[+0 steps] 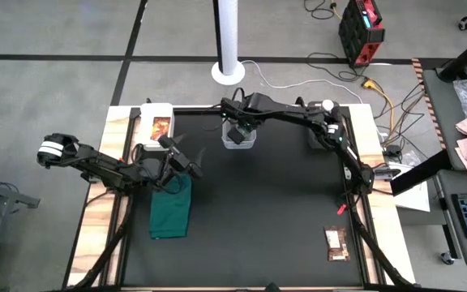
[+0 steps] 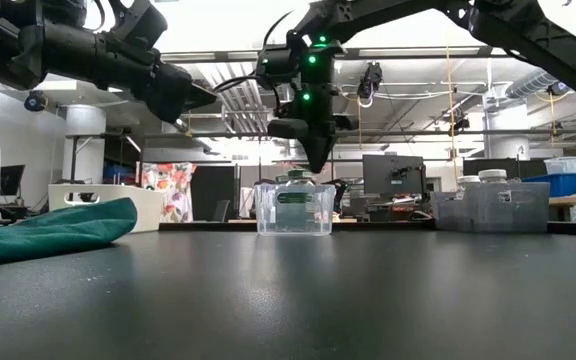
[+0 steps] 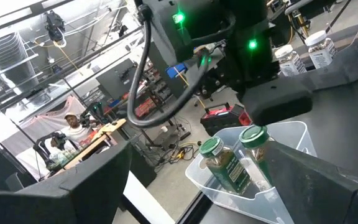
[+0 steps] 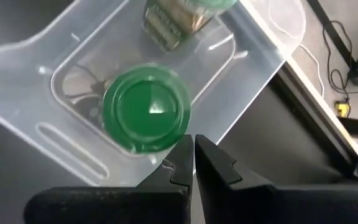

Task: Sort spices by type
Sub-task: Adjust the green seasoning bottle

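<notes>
- The right tool (image 4: pixel 193 163) hung just above a clear plastic tub (image 1: pixel 239 139) near the far edge of the black worktop (image 1: pixel 266 203), its two fingers pressed together and holding nothing.
- Two green-lidded jars stood inside that tub. One jar (image 4: pixel 146 109) was upright directly under the closed fingers; the other green-lidded jar (image 4: pixel 182 17) sat just beside it in the same tub.
- From the left wrist view both green lids (image 3: pixel 211 147) showed side by side behind the tub's clear wall, labels facing out.
- The left tool (image 1: pixel 186 166) hovered over the left part of the worktop with its fingers spread wide, empty, above the upper end of a dark green cloth (image 1: pixel 171 208) that lay crumpled there.
- A second clear tub (image 1: pixel 321 130) sat at the far right of the worktop with two white-lidded jars (image 2: pixel 493 177) in it, well apart from the green pair.
- One orange-brown packet (image 1: pixel 161 127) lay in a white tray (image 1: pixel 154 111) at the far left corner.
- The other packet (image 1: pixel 336 242) lay flat on the worktop near the near right corner, far from everything else.
- A person (image 3: pixel 73 127) sat at a desk in the room beyond.
</notes>
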